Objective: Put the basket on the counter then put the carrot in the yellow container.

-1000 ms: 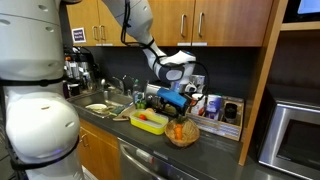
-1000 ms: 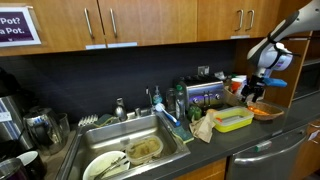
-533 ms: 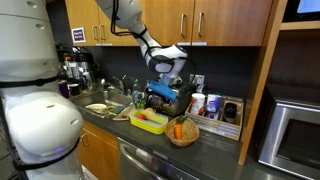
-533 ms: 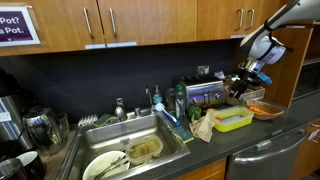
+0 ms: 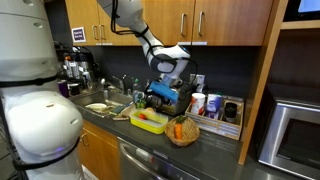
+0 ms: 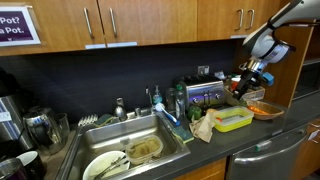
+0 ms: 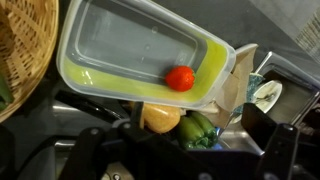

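Observation:
The wicker basket sits on the dark counter, with the orange carrot lying in it. It also shows in an exterior view and at the left edge of the wrist view. The yellow container stands beside it toward the sink and holds a small red tomato; it shows in the wrist view too. My gripper hangs open and empty above the container's far side, apart from the basket. Its fingers stand wide apart.
A yellow fruit and a green pepper lie behind the container. A sink with dishes is beyond it. A wooden tray of bottles stands by the wall. Upper cabinets hang overhead.
The gripper has risen and moved from over the basket toward the yellow container. The basket and carrot have stayed put on the counter. Slow motion in the last half second.

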Motion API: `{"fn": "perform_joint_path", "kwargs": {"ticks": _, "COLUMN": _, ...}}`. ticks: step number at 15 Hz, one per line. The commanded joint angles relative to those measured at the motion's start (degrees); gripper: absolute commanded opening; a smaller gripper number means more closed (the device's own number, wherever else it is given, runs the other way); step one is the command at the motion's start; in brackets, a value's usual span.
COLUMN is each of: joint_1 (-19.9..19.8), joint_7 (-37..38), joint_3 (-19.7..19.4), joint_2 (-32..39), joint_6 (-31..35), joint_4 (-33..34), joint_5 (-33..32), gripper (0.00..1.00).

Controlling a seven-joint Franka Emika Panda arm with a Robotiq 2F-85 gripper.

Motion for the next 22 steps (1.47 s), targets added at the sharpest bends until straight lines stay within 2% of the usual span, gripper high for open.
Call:
{"fn": "perform_joint_path", "kwargs": {"ticks": 1, "joint_1": -0.10, "joint_7": 3.17, "joint_3": -1.21, "joint_2": -1.42, "joint_6": 1.94, "joint_4": -1.54, "joint_5": -3.33, "gripper": 1.00}}
{"fn": "perform_joint_path", "kwargs": {"ticks": 8, "joint_1": -1.38, "joint_7": 11.26, "joint_3": -3.65, "joint_2": 0.97, "joint_6": 10.96, "joint_4": -2.78, "joint_5": -11.74, "gripper": 1.00}}
{"fn": "perform_joint_path", "kwargs": {"ticks": 18, "joint_1": -4.46, "joint_7": 18.27, "joint_3": -5.49, "joint_2": 6.58, "joint_6": 13.62, "joint_4": -2.31, "joint_5": -17.88, "gripper": 1.00}}
{"fn": "perform_joint_path", "kwargs": {"ticks": 22, "joint_1": -5.57, "joint_7": 17.92, "joint_3": -5.49, "joint_2": 7.79, "joint_6": 13.95, "joint_4": -1.71, "joint_5": -19.79, "gripper": 1.00}}
